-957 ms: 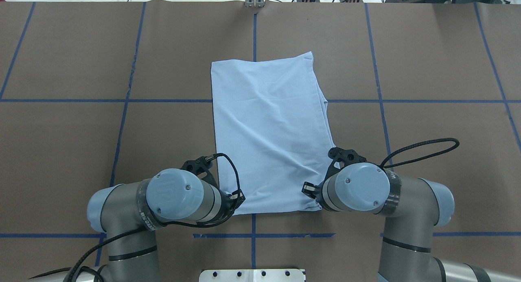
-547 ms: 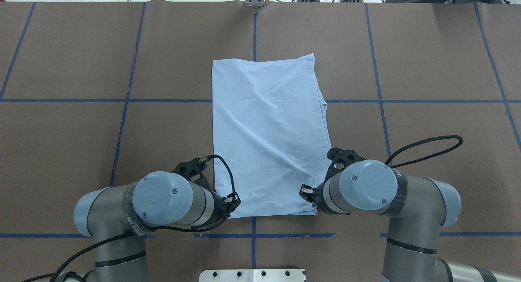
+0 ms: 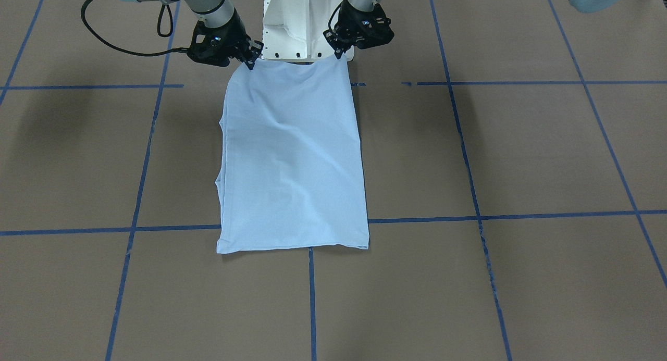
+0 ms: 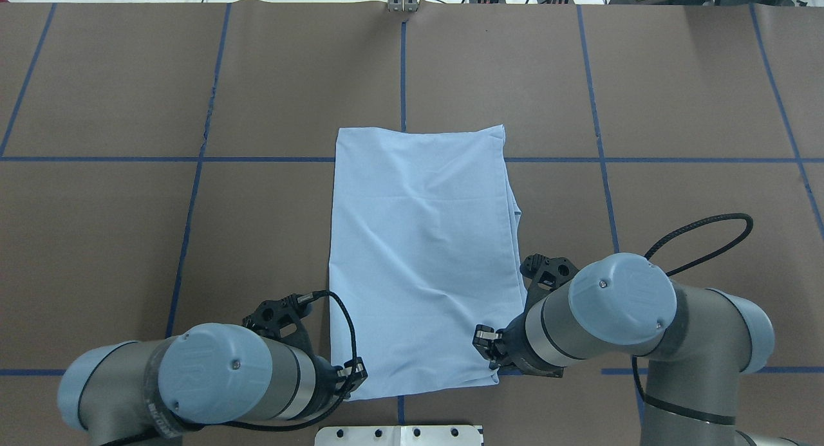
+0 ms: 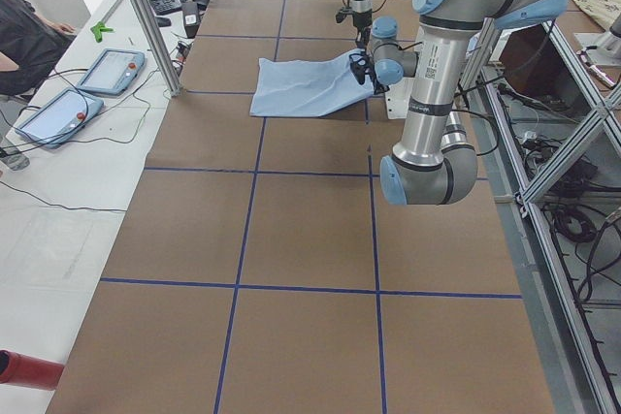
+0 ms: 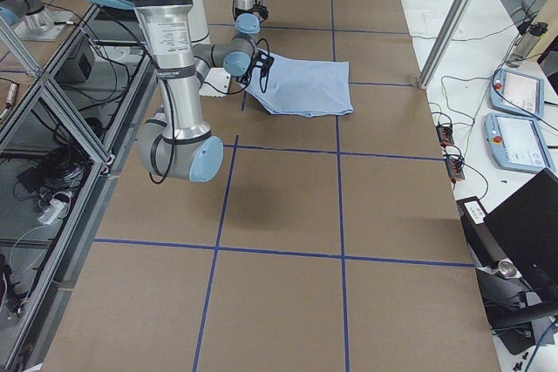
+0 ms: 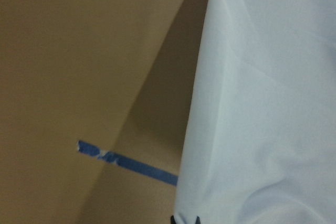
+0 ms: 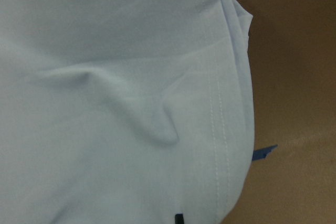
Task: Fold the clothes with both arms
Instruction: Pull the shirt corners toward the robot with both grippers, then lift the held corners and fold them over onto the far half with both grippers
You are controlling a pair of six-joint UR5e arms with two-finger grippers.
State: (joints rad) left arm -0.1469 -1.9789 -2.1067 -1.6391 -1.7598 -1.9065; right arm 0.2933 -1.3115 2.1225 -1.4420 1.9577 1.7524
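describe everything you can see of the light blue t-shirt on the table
The light blue T-shirt lies on the brown table, folded into a long rectangle; layered edges peek out on the robot's right side. Thin-looking fabric with shallow wrinkles; a stitched hem shows in the right wrist view. No print or collar is visible. Its two corners nearest the robot are pinched and slightly raised by the left gripper and right gripper.

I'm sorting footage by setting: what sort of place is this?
Probably a robotics lab or data-collection cell, not a home: a big table gridded with blue tape, teach pendants beside it, and aluminium framing around it.
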